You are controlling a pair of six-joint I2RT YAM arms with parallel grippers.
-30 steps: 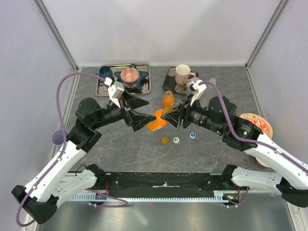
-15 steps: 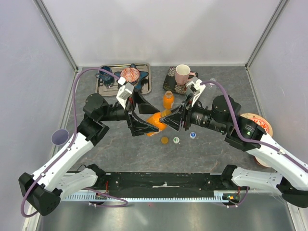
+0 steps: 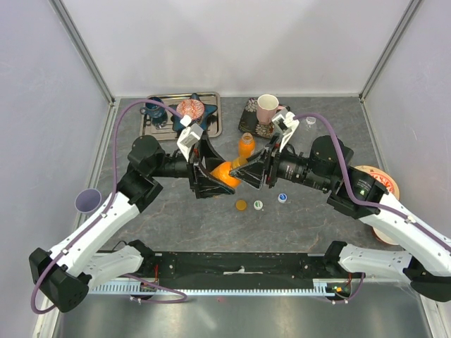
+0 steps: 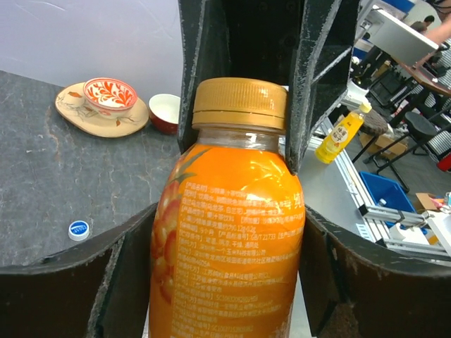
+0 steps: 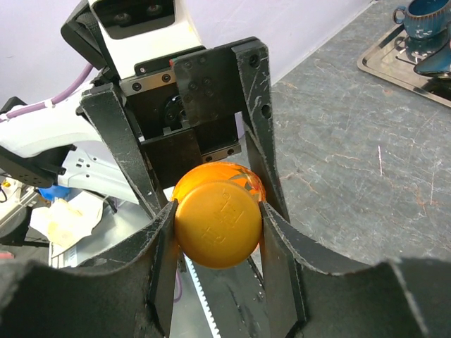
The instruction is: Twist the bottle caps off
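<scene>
— Orange bottle (image 3: 224, 174): seen where?
— Held sideways over the middle of the desk (image 3: 176, 218), between both arms.
— Left jaws?
— Closed against the bottle's body, either side.
— Right jaws?
— Clamped on its screw cap (image 5: 217, 224).
— Nearby?
— Noted on the desk in front: loose orange cap (image 3: 241, 205), white-green cap (image 3: 258, 205), blue cap (image 3: 282, 198). Behind, upright: second orange bottle (image 3: 245, 146).

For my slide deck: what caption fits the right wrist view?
Right gripper pinches the orange cap while the left gripper clasps the orange bottle behind it.
</scene>
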